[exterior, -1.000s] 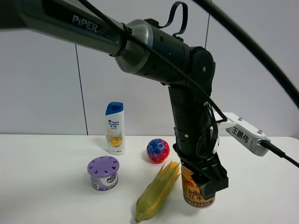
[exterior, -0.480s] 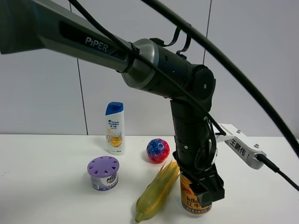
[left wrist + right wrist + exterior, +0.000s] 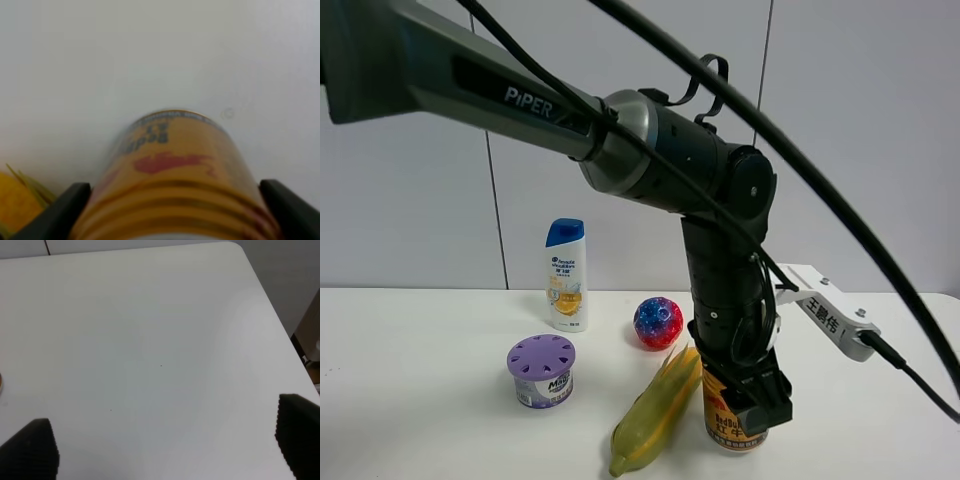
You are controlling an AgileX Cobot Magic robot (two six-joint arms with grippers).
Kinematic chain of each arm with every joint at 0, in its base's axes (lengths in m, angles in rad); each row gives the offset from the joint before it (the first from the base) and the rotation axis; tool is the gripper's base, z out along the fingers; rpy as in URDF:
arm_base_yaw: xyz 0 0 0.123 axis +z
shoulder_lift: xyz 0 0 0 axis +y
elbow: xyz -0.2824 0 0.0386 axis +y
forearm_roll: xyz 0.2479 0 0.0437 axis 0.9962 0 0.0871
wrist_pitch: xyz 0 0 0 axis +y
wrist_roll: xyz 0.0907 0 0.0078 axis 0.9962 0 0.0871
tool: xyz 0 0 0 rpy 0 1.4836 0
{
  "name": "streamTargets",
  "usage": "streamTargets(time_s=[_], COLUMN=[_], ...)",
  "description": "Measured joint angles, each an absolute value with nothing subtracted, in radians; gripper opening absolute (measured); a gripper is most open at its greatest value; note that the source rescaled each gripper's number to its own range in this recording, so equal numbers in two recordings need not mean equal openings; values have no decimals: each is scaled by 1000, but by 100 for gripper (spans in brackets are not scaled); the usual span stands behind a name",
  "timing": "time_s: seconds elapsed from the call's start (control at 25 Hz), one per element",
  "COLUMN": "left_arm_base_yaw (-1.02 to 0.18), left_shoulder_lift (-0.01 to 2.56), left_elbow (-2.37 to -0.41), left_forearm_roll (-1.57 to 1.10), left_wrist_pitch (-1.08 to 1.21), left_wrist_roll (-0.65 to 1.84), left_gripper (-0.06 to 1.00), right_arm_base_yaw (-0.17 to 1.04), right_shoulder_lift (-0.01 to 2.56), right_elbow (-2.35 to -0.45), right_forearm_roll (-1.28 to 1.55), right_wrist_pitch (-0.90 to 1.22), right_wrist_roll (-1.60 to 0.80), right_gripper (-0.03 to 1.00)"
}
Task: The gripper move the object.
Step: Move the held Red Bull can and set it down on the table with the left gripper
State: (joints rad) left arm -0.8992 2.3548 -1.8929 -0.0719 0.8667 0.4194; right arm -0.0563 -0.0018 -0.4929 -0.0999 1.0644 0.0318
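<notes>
Exterior high: the gold can with dark lettering on its side stands upright just beside the corn, with the left gripper down over it. Left wrist: black jaws pinch the can's ribbed gold body – its red logo is blurred. Right wrist: the right gripper is spread wide, well away from the corn.

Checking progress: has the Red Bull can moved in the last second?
Yes. The can has shifted slightly left, closer to the corn, which stayed put.

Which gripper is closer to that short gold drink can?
Left. The left gripper is closed around the short gold drink can, one finger on each side. The right gripper hangs open over bare white table, nothing between its fingers.
</notes>
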Motion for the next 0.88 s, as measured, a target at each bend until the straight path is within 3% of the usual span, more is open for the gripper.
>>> streamTargets(time_s=[0.8, 0.84, 0.88], left_arm_base_yaw=[-895, -895, -895], left_shoulder_lift=[2388, 2388, 2388], left_elbow=[-1896, -1896, -1896], left_forearm_roll=[-89, -89, -88], left_wrist_pitch=[834, 834, 828], left_wrist_roll=[414, 405, 395], left_gripper=[0, 3, 18], right_arm_base_yaw=[-56, -56, -56], right_shoulder_lift=[-2, -2, -2], right_elbow=[-493, -493, -493], right_forearm_roll=[-100, -100, -100], right_wrist_pitch=[1064, 1064, 1064], right_wrist_roll=[32, 32, 32], right_gripper=[100, 100, 100])
